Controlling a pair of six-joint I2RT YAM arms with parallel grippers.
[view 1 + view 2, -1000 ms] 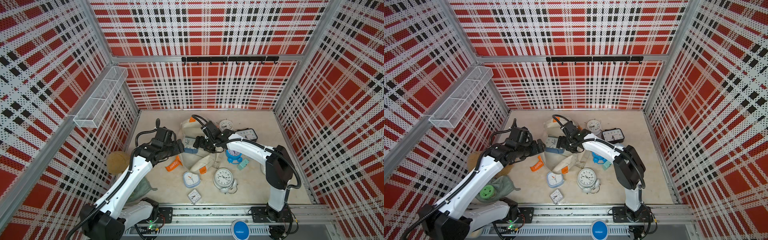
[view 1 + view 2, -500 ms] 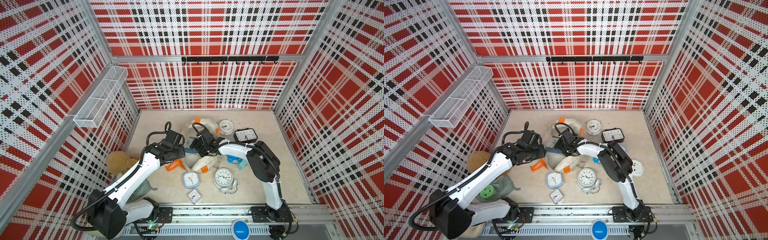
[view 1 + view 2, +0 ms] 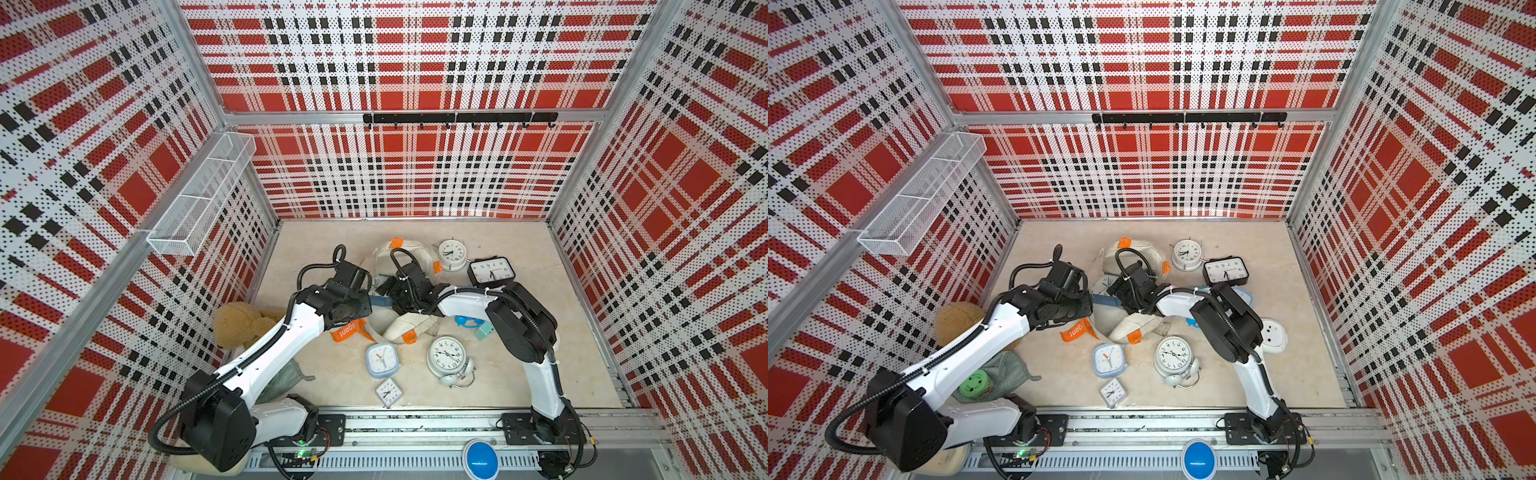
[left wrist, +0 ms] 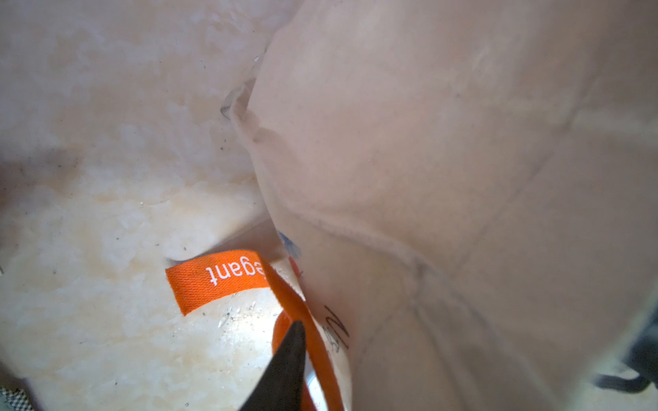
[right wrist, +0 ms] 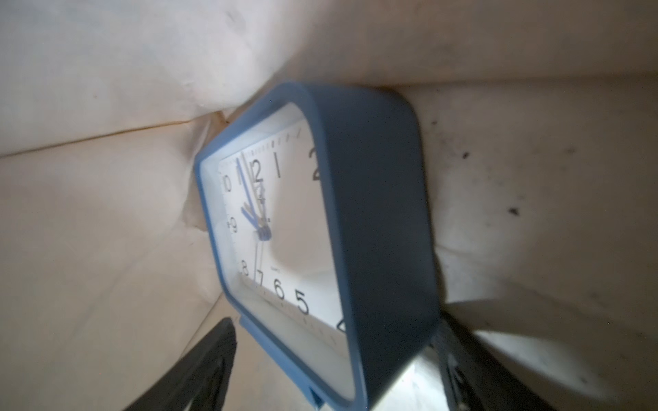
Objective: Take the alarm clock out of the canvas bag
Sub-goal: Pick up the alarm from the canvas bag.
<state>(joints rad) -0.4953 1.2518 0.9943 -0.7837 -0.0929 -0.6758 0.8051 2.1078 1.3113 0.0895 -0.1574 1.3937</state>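
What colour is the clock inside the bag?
The alarm clock is blue-cased, white-faced; best in the right wrist view.

L arm (image 3: 274, 345), R arm (image 3: 461, 301): white link shells, blk joints & wrists, blk ribbed cable conduits looped outside, zip ties.

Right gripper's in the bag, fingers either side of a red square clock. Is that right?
No: the clock is blue, not red. The right wrist view shows it. The rest holds: the right gripper is in the bag, fingers either side of that square clock.
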